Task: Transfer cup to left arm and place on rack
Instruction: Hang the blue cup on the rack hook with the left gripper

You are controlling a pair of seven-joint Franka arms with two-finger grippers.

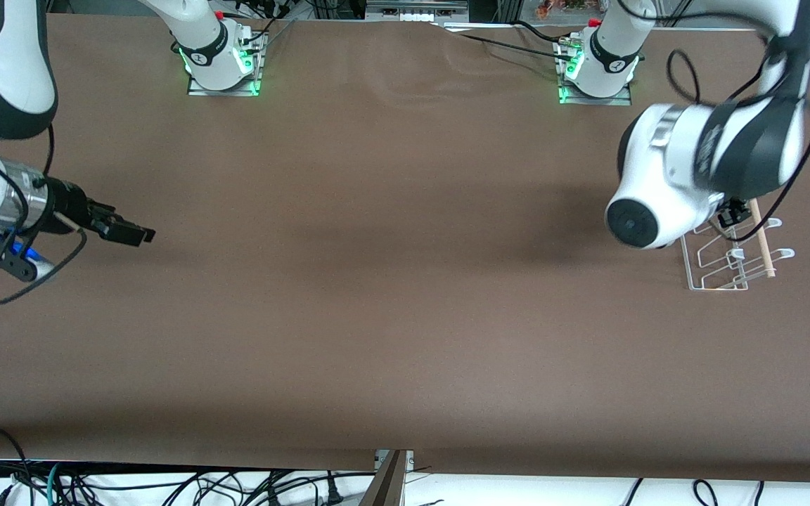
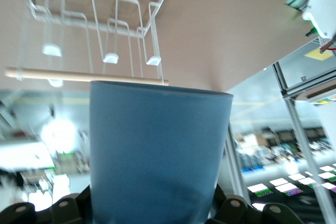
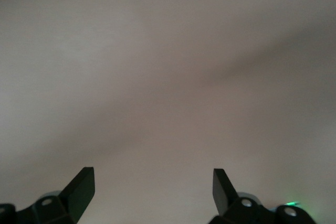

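In the left wrist view, the light-blue cup point(image 2: 157, 150) fills the space between the jaws of my left gripper point(image 2: 155, 211), which is shut on it. The cup's rim points at the white wire rack point(image 2: 94, 19) and its thin wooden rod point(image 2: 84, 75). From the front, the left arm's white wrist hangs over the rack point(image 1: 728, 270) at the left arm's end of the table and hides the cup. Only a black bit of the left gripper point(image 1: 730, 211) shows there. My right gripper point(image 1: 134, 233) waits open and holds nothing over the right arm's end of the table, its fingers point(image 3: 81, 187) wide apart.
The brown table point(image 1: 391, 295) spreads between the two arms. The arm bases point(image 1: 219, 60) point(image 1: 598, 67) stand along the edge farthest from the front camera. Cables point(image 1: 166, 485) hang below the nearest edge.
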